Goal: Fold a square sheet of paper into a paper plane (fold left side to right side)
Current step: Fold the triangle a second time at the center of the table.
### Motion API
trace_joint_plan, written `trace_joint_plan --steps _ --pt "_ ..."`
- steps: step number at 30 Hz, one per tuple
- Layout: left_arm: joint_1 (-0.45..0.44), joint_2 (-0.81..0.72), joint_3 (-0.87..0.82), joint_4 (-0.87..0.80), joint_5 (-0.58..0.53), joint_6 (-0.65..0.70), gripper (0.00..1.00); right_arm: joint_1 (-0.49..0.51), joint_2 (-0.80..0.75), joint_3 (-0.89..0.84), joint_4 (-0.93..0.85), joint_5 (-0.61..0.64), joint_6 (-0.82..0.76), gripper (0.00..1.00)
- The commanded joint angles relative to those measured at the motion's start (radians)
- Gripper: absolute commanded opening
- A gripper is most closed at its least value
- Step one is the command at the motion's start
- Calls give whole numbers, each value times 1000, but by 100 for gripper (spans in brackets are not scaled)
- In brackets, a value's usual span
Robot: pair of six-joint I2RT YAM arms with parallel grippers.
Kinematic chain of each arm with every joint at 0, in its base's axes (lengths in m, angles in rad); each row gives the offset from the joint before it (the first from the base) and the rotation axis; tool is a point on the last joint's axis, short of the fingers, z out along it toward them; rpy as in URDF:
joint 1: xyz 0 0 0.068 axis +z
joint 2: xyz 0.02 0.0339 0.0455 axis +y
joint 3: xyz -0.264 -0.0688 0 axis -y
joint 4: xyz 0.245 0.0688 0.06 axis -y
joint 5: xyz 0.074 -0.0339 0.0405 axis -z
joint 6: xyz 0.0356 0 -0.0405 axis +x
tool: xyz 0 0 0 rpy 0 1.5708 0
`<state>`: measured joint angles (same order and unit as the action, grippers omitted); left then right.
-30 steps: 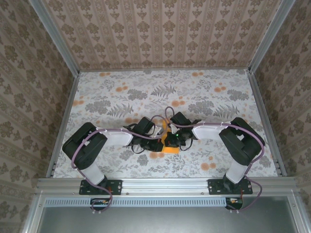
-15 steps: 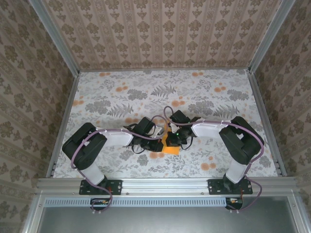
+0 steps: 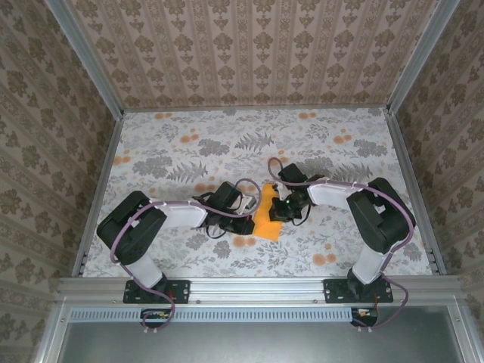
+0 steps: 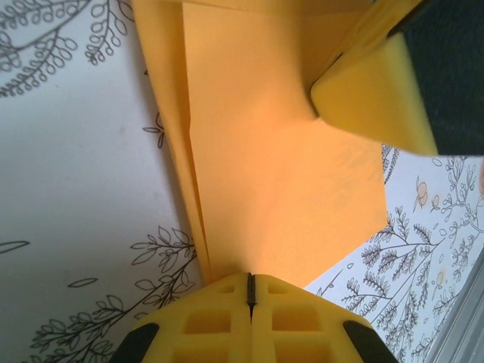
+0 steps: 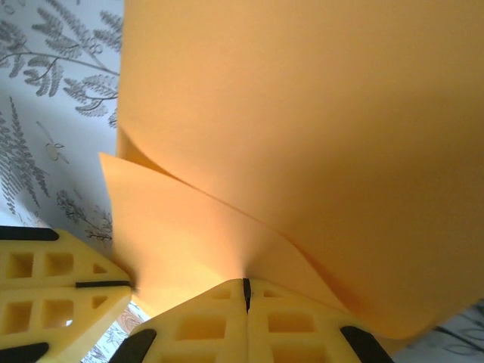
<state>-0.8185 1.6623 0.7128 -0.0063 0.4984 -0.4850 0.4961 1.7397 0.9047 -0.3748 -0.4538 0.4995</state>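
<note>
Two jaws pinching folded orange paper (image 3: pixel 266 221), floral cloth (image 3: pixel 189 151) beneath

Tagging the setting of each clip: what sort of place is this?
Probably a staged robot test cell, not a home: wallpapered panels in aluminium framing box in a floral-clothed table, with the left arm and right arm bolted to a rail.
</note>
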Motion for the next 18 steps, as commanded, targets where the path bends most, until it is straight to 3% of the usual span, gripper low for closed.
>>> trace_joint_plan --steps 1,12,18 --pt "-1 13 -44 -133 -72 24 3 -58 -17 6 -102 129 -53 5" --pt "-1 6 -37 -131 -73 25 3 -138 -53 18 -136 131 -91 5" --pt "-1 -13 -33 -99 -73 5 3 -103 -186 -5 -44 -2 -32 6"
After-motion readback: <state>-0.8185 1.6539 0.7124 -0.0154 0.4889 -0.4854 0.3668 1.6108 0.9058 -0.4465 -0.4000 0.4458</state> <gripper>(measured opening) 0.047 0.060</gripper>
